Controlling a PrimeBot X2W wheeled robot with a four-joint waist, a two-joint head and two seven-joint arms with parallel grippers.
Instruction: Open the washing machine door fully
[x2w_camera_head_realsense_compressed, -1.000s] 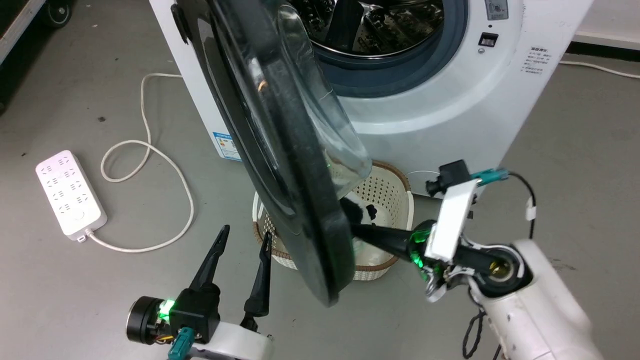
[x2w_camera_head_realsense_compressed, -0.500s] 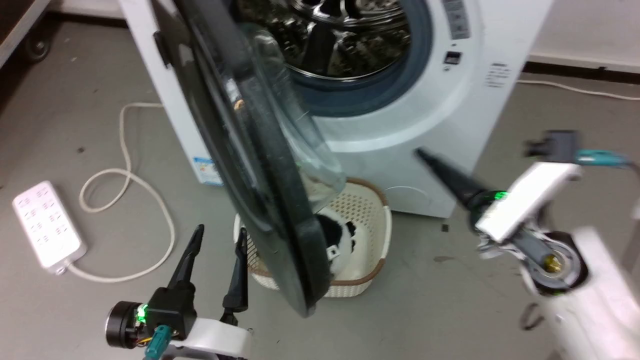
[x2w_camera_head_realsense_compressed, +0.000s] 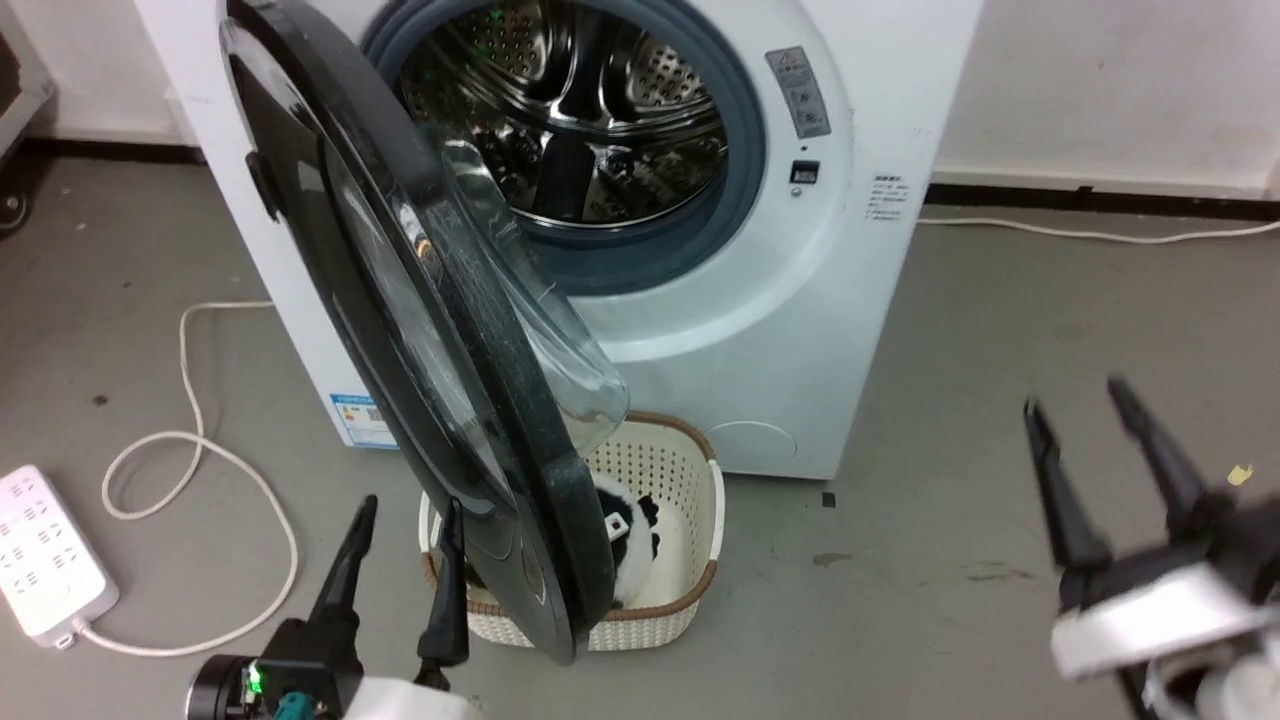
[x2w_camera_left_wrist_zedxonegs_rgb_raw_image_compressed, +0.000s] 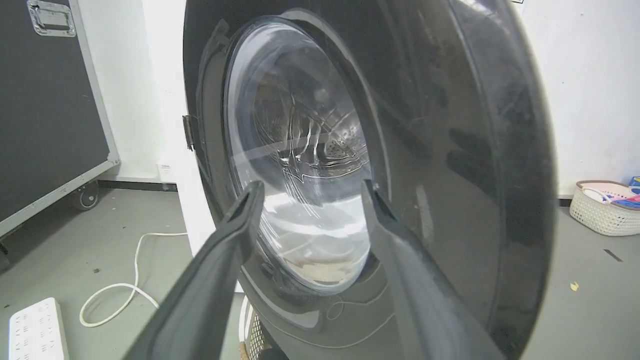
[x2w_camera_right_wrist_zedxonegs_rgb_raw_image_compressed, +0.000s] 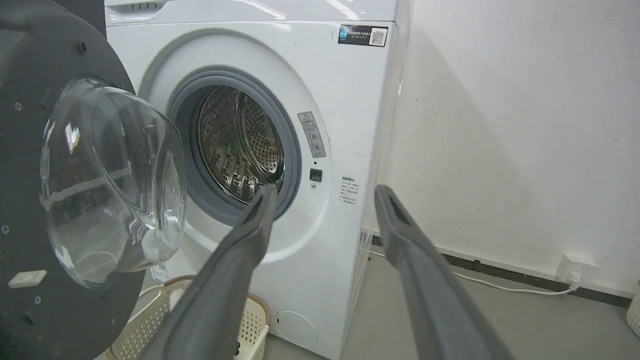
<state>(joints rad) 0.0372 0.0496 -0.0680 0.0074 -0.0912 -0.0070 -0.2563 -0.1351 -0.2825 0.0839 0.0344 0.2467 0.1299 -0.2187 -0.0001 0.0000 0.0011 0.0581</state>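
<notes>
The big change is on my right side. 1 second ago the right gripper (x2w_camera_head_realsense_compressed: 1072, 395) had its fingers pinched together at the low edge of the door (x2w_camera_head_realsense_compressed: 420, 330), above the basket (x2w_camera_head_realsense_compressed: 700, 598). Now it has let go and backed off to my lower right, with both fingers spread wide and nothing between them, well apart from the door. My head camera has also lifted and turned in that second, so the washer (x2w_camera_head_realsense_compressed: 870, 300) sitting lower in that view is my own motion, not the machine's.

The door stands swung out on its left hinge, nearly edge-on to my head view, with its lower rim over the basket and the drum (x2w_camera_head_realsense_compressed: 570, 130) fully exposed. I see no clear change in its angle over the last second.

The left gripper (x2w_camera_head_realsense_compressed: 410, 503) has barely shifted. It is wide and empty, low at my left, just beside the door's outer face. From its wrist camera the 2 fingers frame the window, and I cannot tell if they touch it.

I judge the pull phase over and the door only partway to full. With the right side released, any further swing probably needs a fresh push on the inner side.
</notes>
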